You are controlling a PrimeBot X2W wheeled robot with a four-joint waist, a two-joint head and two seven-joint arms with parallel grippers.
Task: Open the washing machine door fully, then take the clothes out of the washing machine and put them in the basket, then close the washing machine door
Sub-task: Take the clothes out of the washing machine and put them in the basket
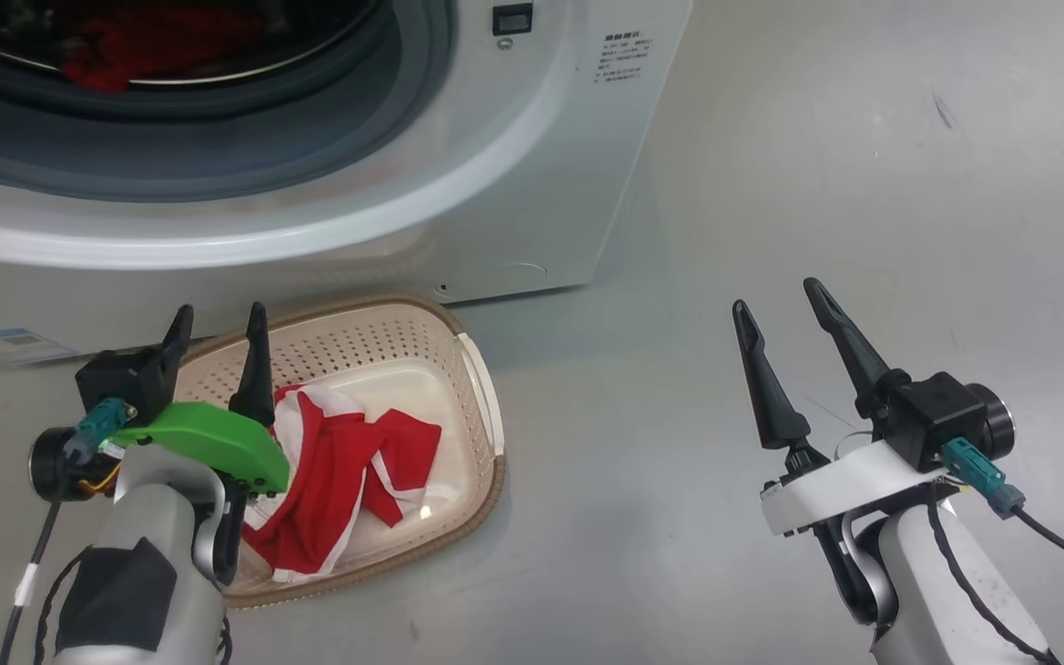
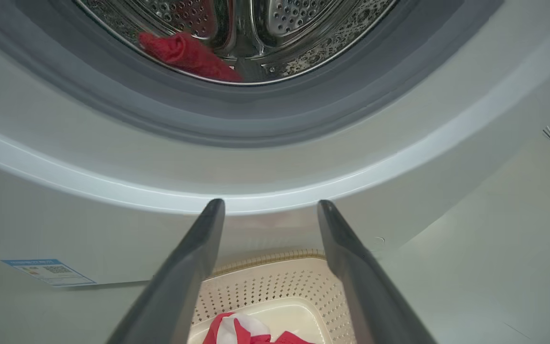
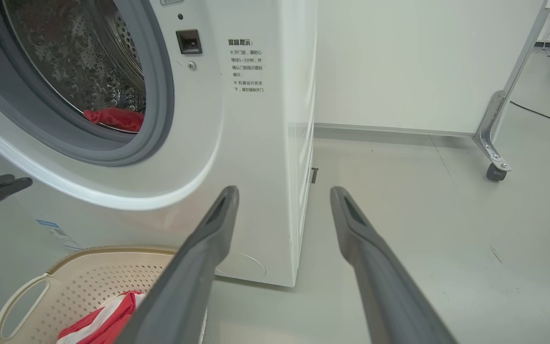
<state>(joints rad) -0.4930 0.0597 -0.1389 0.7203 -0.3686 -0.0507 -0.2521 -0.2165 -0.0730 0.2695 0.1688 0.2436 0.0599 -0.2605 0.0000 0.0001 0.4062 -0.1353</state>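
Basket (image 1: 375, 346) down on the grey floor (image 1: 864, 139), tucked right up against the lower front of the washing machine (image 1: 513, 185), just beneath the pale ring around the opening. Heaped inside, red clothes (image 1: 338, 480) with white stripes, bunched toward the basket's near-left corner, far-right stretch of the cream bottom bare. White handle (image 1: 486, 388) along the basket's right end. Up in the machine, steel drum (image 2: 294, 28) gaping, and one more red garment (image 2: 184, 52) slumped at its bottom near the front lip, just behind the grey gasket (image 2: 256, 119). Left gripper (image 1: 222, 312) over the basket's left side, long dark fingers aimed at the machine's front, jaws spread wide, nothing between them, heap of clothes just beside the arm's green bracket (image 1: 209, 443). Right gripper (image 1: 775, 296) out over bare floor, well apart from the basket and off the machine's right front corner, jaws just as wide, empty too. Blue label (image 2: 48, 271) stuck low on the machine's front, left of the basket. Printed text (image 3: 246, 67) and a small dark latch slot (image 3: 189, 42) right of the opening. Beyond the machine's side, white panel (image 3: 399, 62) on a metal foot with a caster (image 3: 494, 173), black cable (image 3: 542, 114) trailing over the floor at the far right.
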